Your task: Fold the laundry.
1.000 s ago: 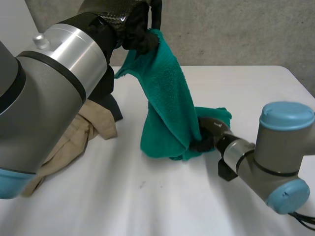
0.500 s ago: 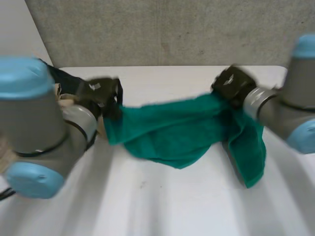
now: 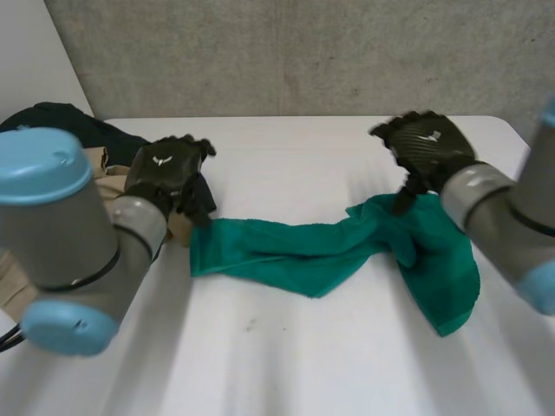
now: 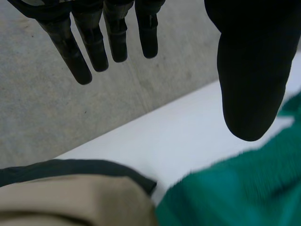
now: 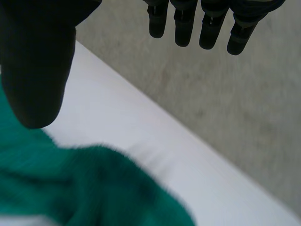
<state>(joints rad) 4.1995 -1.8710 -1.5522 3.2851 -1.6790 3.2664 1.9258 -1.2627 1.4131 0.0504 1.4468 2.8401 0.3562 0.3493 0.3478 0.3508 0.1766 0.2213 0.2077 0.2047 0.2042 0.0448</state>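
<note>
**Towel let go, down on the table**

Half a second ago the green towel (image 3: pixel 321 251) hung taut between the two hands. Now it has sagged onto the white table (image 3: pixel 286 147) as a rumpled band, narrow at its left end and broad and heaped at its right.

The left hand (image 3: pixel 165 169) sits just above the towel's left corner, its fingers (image 4: pixel 93 42) straight and spread well off the thumb, holding nothing. The right hand (image 3: pixel 429 143) hovers over the towel's right end, fingers (image 5: pixel 209 23) likewise straight, thumb wide, nothing in it.

Just beside the towel's left corner lies a tan garment (image 4: pixel 70 202), with a dark garment (image 3: pixel 52 117) beyond it.
</note>
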